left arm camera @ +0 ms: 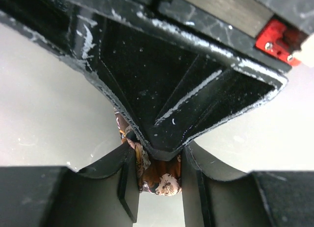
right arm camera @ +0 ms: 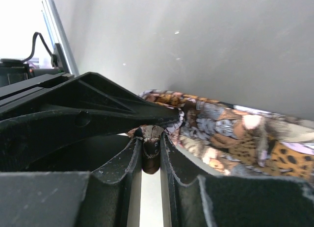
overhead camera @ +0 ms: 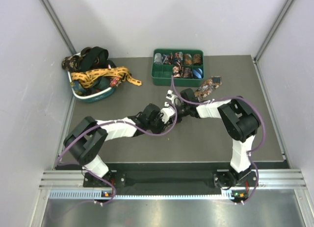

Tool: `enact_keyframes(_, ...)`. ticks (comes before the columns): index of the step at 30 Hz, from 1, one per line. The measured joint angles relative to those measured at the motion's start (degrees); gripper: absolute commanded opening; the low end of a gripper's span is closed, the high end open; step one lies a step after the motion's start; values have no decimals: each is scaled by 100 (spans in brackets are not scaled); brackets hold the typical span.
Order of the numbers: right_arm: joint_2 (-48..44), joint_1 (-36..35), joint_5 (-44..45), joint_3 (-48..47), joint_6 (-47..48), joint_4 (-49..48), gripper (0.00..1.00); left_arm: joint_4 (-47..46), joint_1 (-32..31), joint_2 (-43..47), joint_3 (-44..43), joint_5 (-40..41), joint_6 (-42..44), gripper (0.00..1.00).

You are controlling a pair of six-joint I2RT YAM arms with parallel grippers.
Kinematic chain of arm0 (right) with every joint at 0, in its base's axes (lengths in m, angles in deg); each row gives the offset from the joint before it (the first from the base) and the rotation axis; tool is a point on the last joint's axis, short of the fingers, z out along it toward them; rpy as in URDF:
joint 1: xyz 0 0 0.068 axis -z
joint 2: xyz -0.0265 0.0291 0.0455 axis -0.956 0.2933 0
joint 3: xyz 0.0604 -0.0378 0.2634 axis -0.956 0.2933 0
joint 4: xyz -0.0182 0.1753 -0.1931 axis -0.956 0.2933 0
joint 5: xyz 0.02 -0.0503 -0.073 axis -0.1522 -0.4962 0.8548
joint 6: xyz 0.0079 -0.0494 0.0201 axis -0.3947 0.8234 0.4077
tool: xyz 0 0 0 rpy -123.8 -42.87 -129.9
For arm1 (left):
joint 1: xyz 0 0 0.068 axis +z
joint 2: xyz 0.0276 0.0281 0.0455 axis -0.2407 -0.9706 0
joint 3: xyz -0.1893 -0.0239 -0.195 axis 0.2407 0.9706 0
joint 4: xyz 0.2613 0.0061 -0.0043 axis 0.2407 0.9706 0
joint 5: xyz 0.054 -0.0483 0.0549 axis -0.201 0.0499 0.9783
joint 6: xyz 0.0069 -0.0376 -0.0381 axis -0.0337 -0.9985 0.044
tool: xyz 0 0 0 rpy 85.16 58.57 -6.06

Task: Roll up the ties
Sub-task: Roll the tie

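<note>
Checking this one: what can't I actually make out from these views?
- Left wrist: most of the brown floral tie in the left gripper; a finger of the right gripper fills the frame.
- Right wrist: the tie's far length; it runs off the right edge.
- Top external: both grips, covered by the wrists; the ties in the basket, too tangled to count.

Overhead view faces down; both close wrist views share the brown-floral tie (right arm camera: 230, 138)
</note>
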Motion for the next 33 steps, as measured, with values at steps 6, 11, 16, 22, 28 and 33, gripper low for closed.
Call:
enact_keyframes(6, 131, 151, -81, -74, 35, 17, 27, 621, 0, -295, -538, 81, -109, 35)
enact_keyframes(11, 140, 251, 44, -63, 107, 24, 39, 1075, 0, -511, -938, 90, -195, 32)
enact_keyframes(16, 94, 315, 125, 0, 94, -4, 40, 1263, 0, -649, -1152, 92, -260, 31)
enact_keyframes(22, -188, 363, 463, 236, 87, -26, 47, 1263, -17, -691, -1207, 28, -304, 29)
enact_keyframes(28, -743, 503, 859, 632, 7, -42, 49, 1228, -44, -682, -1202, -28, -385, 29)
enact_keyframes(33, -1224, 796, 1272, 931, -173, -249, 51, 1246, -46, -601, -1130, -140, -437, 29)
